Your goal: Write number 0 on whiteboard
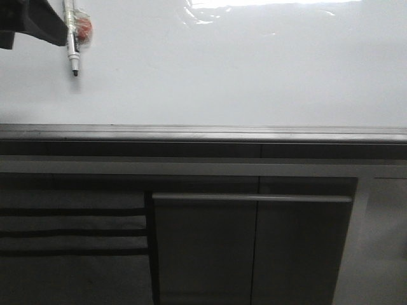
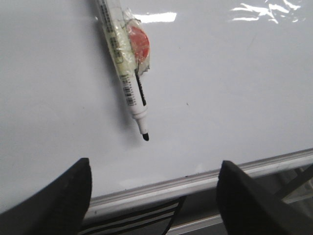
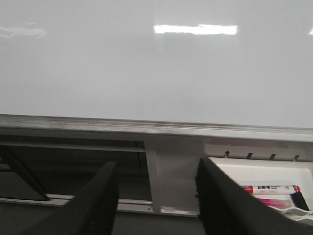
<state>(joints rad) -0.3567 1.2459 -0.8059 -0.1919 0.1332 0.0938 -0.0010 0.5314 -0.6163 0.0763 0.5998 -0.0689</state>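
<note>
Front view shows a marker (image 1: 72,38) hanging tip-down on the blank whiteboard (image 1: 241,70). Left gripper (image 2: 151,196) and right gripper (image 3: 156,196) both have jaws spread, holding nothing.

Glossy smooth whiteboard (image 1: 241,70), brushed grey metal rail (image 1: 203,133), plastic marker (image 2: 124,73)

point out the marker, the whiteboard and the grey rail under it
marker (image 2: 128,73): left wrist view, on the white barrel above the barcode
whiteboard (image 1: 254,70): front view, on a bare part of the white surface
grey rail (image 1: 203,133): front view, on the middle of the strip along the board's lower edge
</note>
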